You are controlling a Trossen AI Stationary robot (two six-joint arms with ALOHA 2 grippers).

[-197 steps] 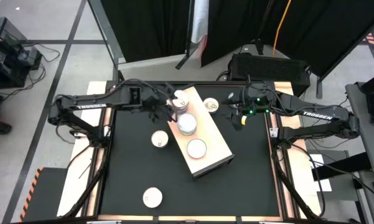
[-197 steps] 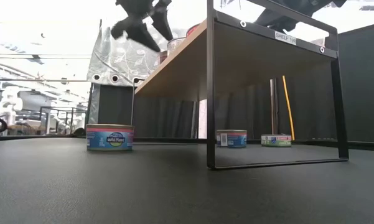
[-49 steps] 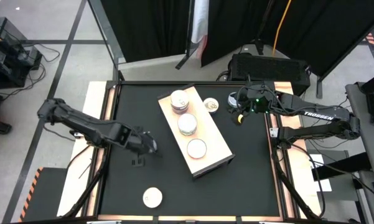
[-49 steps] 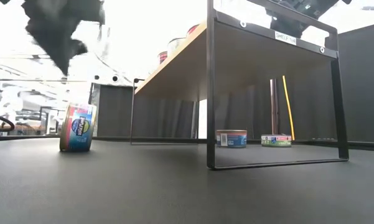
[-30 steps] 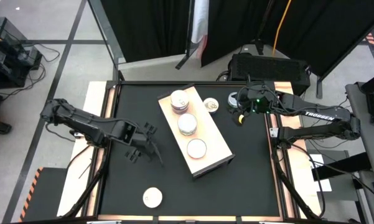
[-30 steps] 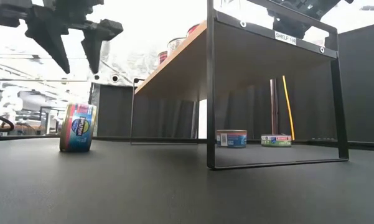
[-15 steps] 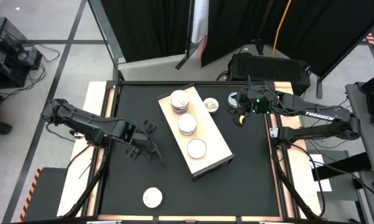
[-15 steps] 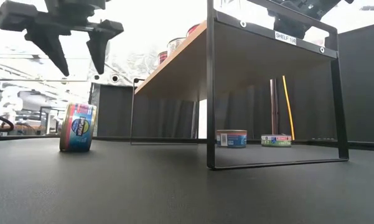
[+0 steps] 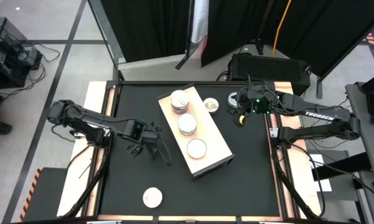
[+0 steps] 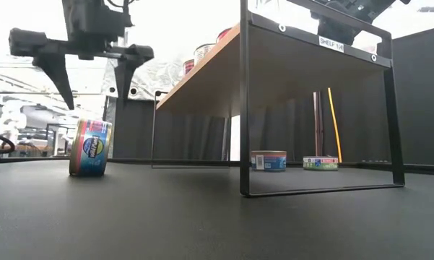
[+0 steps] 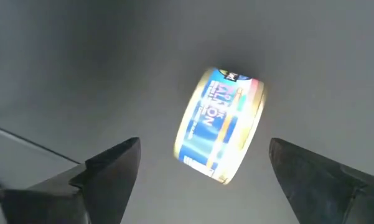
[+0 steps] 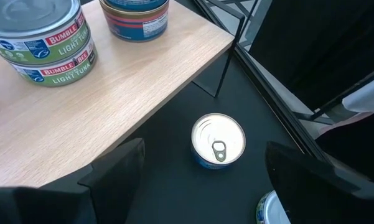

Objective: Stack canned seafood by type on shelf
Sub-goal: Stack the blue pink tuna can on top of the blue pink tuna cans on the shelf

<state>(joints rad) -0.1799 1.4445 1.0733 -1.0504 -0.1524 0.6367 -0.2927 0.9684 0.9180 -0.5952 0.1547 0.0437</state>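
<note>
- A blue-labelled can (image 10: 91, 148) stands on its rim at the low view's left, on the black worktop (image 10: 202, 217); the left end effector (image 10: 94, 68) hangs just above it, fingers spread wide, holding nothing
- The light-wood shelf (image 9: 196, 130) lies diagonally at the high view's centre, with cans along its top; another can (image 9: 152, 197) sits lower left
- The right end effector (image 9: 239, 117), fingers parted, waits upper right beside the shelf
- Black curtains (image 9: 155, 28) back the room

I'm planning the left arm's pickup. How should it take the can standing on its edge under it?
From above, jaws closing on the two flat faces. The tipped can stands on its rim, label band facing up, so its curved side would roll. The open left gripper hangs above it.
</note>
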